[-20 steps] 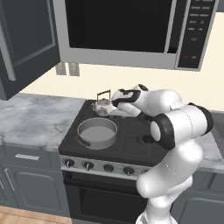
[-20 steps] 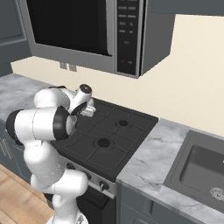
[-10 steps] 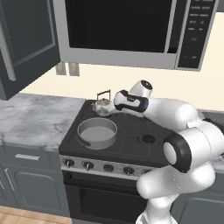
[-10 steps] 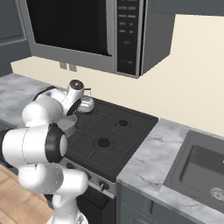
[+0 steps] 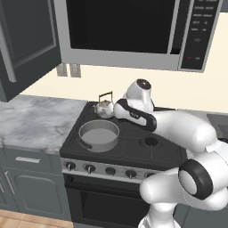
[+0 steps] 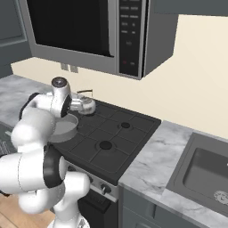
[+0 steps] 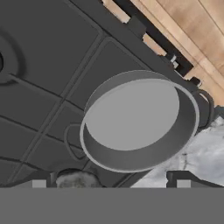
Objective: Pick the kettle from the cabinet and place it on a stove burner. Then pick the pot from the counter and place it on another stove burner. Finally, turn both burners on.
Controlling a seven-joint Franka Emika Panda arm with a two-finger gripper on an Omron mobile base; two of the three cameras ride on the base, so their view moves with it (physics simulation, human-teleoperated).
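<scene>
Now both vessels sit on the cooktop (image 5: 133,147): the kettle (image 5: 105,108) on the rear left burner at centre left of the left base view, the pot (image 5: 99,134) on the front left burner just below it. With its jaws spread wide and holding nothing, the gripper (image 7: 107,180) hovers beside the kettle, behind the pot, which is empty. Probably next comes the pot; approach it squarely and grip before lifting.
</scene>
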